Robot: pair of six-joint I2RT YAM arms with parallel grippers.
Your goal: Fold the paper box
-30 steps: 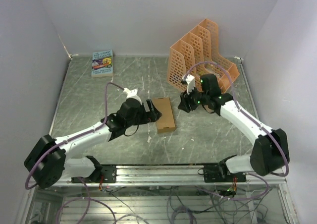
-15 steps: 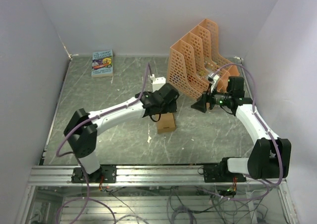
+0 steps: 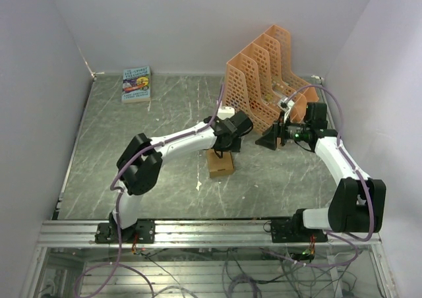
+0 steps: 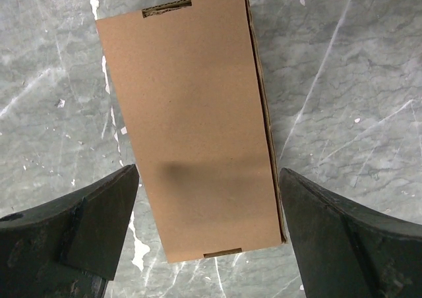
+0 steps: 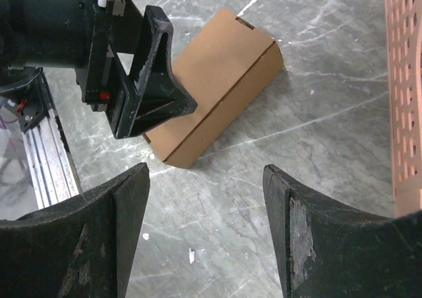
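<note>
Boxes: one plain tan-brown cardboard carton, mid-scene.
File racks: one orange perforated plastic rack, far right (three slots, it seems).
Books: one small colourful printed paperback, far left.
Robot arms: two, white and black: left arm, right arm.

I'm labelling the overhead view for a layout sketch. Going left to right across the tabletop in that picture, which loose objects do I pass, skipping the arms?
book → paper box → orange file rack
</note>
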